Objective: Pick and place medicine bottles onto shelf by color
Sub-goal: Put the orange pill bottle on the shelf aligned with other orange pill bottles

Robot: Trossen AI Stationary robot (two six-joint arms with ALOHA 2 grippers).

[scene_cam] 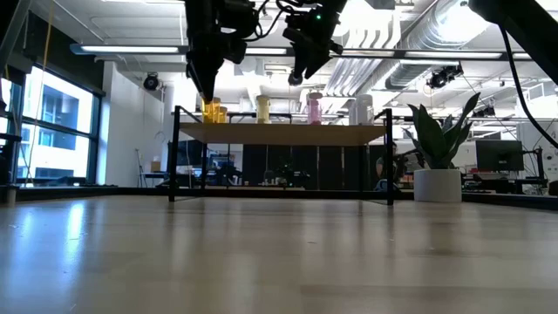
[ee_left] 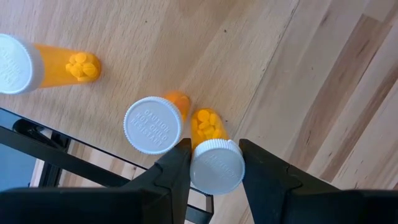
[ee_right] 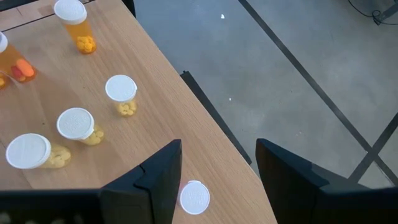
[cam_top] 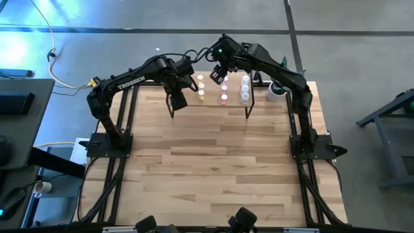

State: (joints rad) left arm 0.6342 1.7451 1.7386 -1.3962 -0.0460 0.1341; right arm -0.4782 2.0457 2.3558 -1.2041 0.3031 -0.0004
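The shelf [cam_top: 212, 92] stands at the table's far middle. On its board [scene_cam: 288, 133] the medicine bottles stand in rows: orange [scene_cam: 214, 112], yellow [cam_top: 200, 87], pink [cam_top: 224, 87] and white [cam_top: 246, 87]. My left gripper [cam_top: 178, 88] points straight down over the shelf's left end, shut on an orange bottle [ee_left: 211, 134], next to a second one [ee_left: 153, 124]; a third [ee_left: 37, 62] stands apart. My right gripper [cam_top: 222, 71] hangs open above the shelf's far edge with nothing between its fingers [ee_right: 155, 180]; a white cap [ee_right: 194, 197] shows below them. My left gripper pinches the white cap [ee_left: 216, 167] of the orange bottle between its two fingers [ee_left: 177, 168]. The fingers come from above, pointing down. The bottle is upright with its base at the shelf board; whether it is lifted off the board I cannot tell.
A white plant pot [cam_top: 277, 90] with a green plant [scene_cam: 440, 131] stands right of the shelf at the far right corner. The wide wooden tabletop [cam_top: 207, 168] lies in front of the shelf. Yellow bottles [ee_right: 78, 124] show in the right wrist view near the shelf's edge.
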